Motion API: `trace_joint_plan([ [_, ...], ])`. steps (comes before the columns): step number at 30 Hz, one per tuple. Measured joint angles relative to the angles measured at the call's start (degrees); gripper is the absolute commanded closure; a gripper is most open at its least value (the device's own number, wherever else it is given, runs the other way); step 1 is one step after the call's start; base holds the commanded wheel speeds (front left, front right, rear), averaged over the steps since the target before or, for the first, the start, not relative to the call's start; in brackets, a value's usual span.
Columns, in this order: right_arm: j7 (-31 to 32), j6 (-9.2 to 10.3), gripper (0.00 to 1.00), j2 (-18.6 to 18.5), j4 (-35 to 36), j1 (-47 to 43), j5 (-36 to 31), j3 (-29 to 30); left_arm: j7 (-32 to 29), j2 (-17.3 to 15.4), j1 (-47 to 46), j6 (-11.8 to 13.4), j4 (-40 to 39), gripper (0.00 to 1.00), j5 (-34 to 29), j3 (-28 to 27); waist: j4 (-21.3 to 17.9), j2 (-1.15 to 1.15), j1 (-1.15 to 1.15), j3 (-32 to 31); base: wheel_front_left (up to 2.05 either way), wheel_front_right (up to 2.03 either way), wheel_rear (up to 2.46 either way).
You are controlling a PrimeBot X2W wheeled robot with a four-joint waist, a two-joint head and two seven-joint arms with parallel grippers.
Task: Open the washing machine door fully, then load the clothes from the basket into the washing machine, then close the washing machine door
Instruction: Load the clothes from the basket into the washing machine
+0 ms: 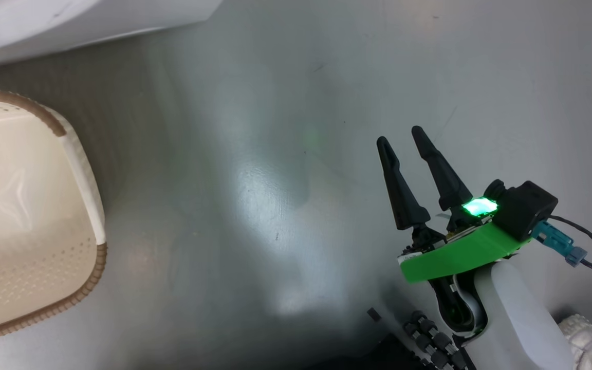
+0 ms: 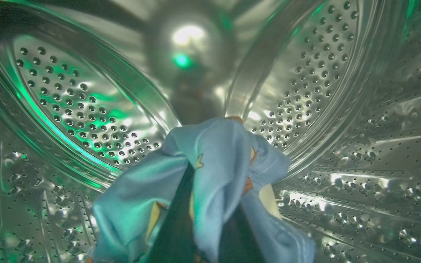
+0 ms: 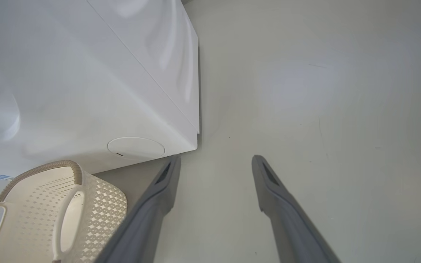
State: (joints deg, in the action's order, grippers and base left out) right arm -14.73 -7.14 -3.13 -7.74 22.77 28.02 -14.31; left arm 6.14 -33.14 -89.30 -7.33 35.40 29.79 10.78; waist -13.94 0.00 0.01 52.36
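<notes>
Deep inside the drum [image 2: 86,109], the left gripper [image 2: 210,204] is clenched on the clothes [image 2: 217,146]. In the left wrist view its two dark fingers [image 2: 179,226] rise from six o'clock, and light-blue fabric bunches over and around them, hiding the tips. One fold hangs toward seven o'clock and another toward five o'clock, with small orange and cream patches of print among them. Perforated steel curves all round, and the hub [image 2: 186,47] at twelve o'clock catches a white glare and a green glint. Whether the cloth touches the drum wall cannot be told. From the head, the right gripper [image 1: 400,136] sits at four o'clock, released, its fingers spread and pointing toward eleven o'clock with only grey floor [image 1: 275,154] between them. A green bracket [image 1: 455,254] crosses its wrist, and a small light [image 1: 479,206] glows green just above that. The basket [image 1: 85,174] stands on the floor at nine o'clock, well apart from the right gripper, showing a cream perforated wall and a brown rim. A white corner of the machine [image 1: 44,25] lies at eleven o'clock. In the right wrist view the two grey fingers stand wide apart above six o'clock, over the floor. The machine's white body takes the ten o'clock side, with a round cap [image 3: 136,148] near its lower corner. The basket sits at eight o'clock just beside the machine's base, and a small blue label [image 3: 2,177] shows at nine o'clock.
</notes>
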Motion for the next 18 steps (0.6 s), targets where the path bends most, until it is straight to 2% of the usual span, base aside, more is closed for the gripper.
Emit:
trace_joint_plan([
  [8,0.0,0.0,0.0,0.0,0.0,1.8,0.4,-0.6,-3.7,-2.2,-1.8,0.0,3.8,1.0,4.5,3.1,-0.9,0.0,0.0,1.4,0.0,0.0,0.0],
  [13,0.0,0.0,0.0,0.0,-0.4,1.9,0.9,-0.9,-3.7,-2.5,-2.3,0.0,5.2,1.0,5.8,4.6,-1.1,0.0,-0.01,1.2,0.0,0.0,0.0],
  [14,0.0,0.0,0.0,0.0,-0.4,1.9,0.9,-0.9,-3.7,-2.5,-2.3,0.0,5.6,0.69,6.4,4.8,-1.1,0.0,0.0,1.0,0.0,0.0,0.0],
  [15,0.0,0.0,0.0,0.0,-0.4,1.9,0.9,-0.8,-4.2,-2.5,-2.3,0.0,6.3,0.0,7.0,5.0,-1.1,0.0,0.0,0.9,0.0,0.0,0.0],
  [18,0.0,0.0,0.0,0.0,-0.6,1.9,0.9,-0.2,-5.3,-2.3,-2.3,0.0,8.1,0.0,7.7,5.5,-0.8,0.0,-0.01,0.1,0.0,0.0,0.0],
])
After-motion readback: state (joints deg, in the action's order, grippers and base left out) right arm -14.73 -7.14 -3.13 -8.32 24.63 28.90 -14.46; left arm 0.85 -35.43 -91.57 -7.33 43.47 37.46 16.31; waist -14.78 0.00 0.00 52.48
